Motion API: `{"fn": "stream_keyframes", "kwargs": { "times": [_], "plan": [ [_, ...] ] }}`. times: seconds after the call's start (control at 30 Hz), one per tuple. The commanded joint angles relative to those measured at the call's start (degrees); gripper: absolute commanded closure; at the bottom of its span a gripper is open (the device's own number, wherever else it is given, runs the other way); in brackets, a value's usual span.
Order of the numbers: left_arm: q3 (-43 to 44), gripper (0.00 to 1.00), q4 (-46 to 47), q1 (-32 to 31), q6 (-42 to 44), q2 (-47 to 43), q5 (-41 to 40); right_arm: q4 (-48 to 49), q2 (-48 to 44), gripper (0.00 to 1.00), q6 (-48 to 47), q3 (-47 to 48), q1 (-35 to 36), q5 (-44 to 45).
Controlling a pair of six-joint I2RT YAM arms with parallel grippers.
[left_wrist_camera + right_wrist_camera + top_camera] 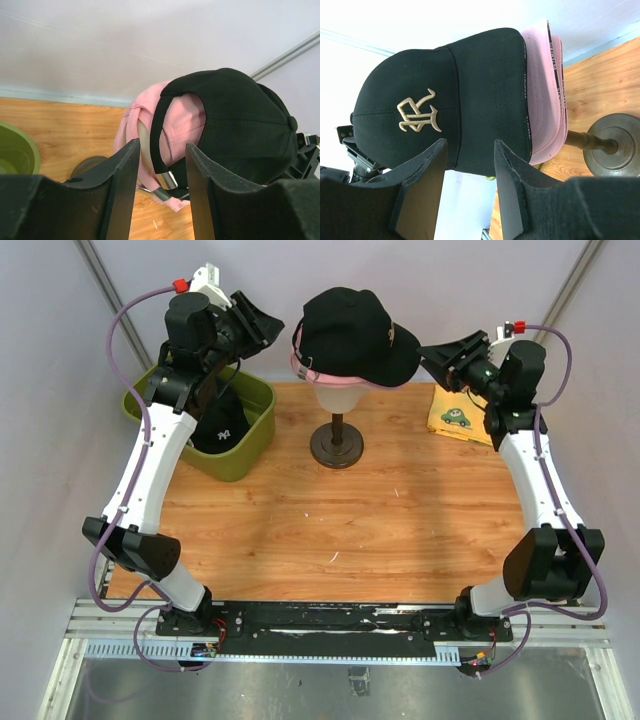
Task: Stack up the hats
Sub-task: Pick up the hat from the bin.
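Where the overhead camera looks down: black cap (350,330) sits over a pink cap (302,366) on the mannequin head (335,395), between the two sets of fingers.
Overhead, fingers: left fingers (262,325) parted and empty, just beside the cap's back; right fingers (432,352) parted, just beside its brim.
Overhead, other items: second black cap (220,425) lies in the olive bin (255,445) under the left fingers; a yellow fabric piece (455,415) with a green car print, folded flat, lies under the right fingers.
Overhead, risk: the head stands on a narrow stand (338,445); a sideways push from either arm could tip it, hats and all.
Overhead, surface and room: wood-grain desk (350,530), pale walls close around it, metal frame posts (110,290) in the back corners.
Left wrist, fingers: apart, nothing between them; the cap's rear opening and metal buckle (167,180) lie just beyond.
Left wrist, risk: closing here could pinch the strap and drag the black cap askew or off the pink one.
Left wrist, room: bare white wall (125,40) behind, desk below.
Right wrist, fingers: apart; the black cap's lower edge sits at their mouth, contact not clear.
Right wrist, risk: the pink cap (545,90) pokes out beyond; a tug on the brim could shift both.
Right wrist, surface: stand base (612,147) on the wood desk.
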Motion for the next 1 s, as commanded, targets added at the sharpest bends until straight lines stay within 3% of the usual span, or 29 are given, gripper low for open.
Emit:
{"fn": "stream_keyframes", "kwargs": {
  "times": [0.0,0.97],
  "plan": [
    [0.0,0.54,1.8,-0.2,1.0,-0.2,-1.7,3.6,0.9,0.56,0.0,2.2,0.8,-0.9],
    [-2.1,0.54,2.8,-0.2,0.7,-1.0,-2.3,4.0,1.5,0.56,0.4,3.1,1.7,-1.5]
  ]
}}
